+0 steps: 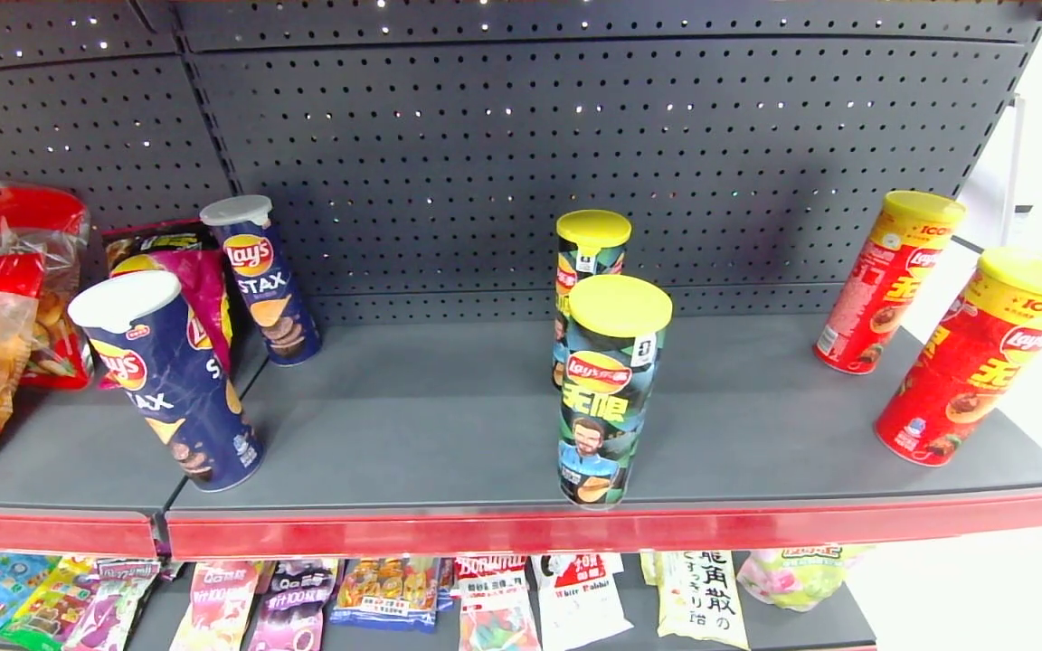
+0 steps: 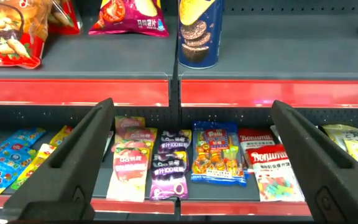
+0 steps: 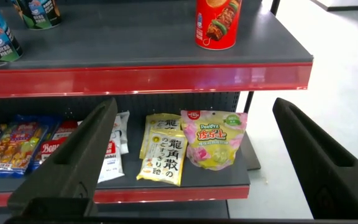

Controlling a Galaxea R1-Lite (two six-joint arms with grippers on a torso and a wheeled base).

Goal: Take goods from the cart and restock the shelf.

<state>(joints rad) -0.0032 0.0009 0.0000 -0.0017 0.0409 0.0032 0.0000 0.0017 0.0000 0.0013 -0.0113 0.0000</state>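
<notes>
Grey metal shelf (image 1: pixel 449 425) straight ahead of you, part stocked: blue cans (image 1: pixel 168 380) at left, green cans (image 1: pixel 611 389) mid, red cans (image 1: pixel 982 357) at right end, bare gaps between. Left gripper (image 2: pixel 190 104) and right gripper (image 3: pixel 194 102) both spread wide, nothing held, facing shelf front by lower tier of packets (image 2: pixel 216 152). Judged step: fetch, no item in transit. Next move likely: turn to cart, take one can mid-body, keep it upright, set it in matching row behind red lip.
</notes>
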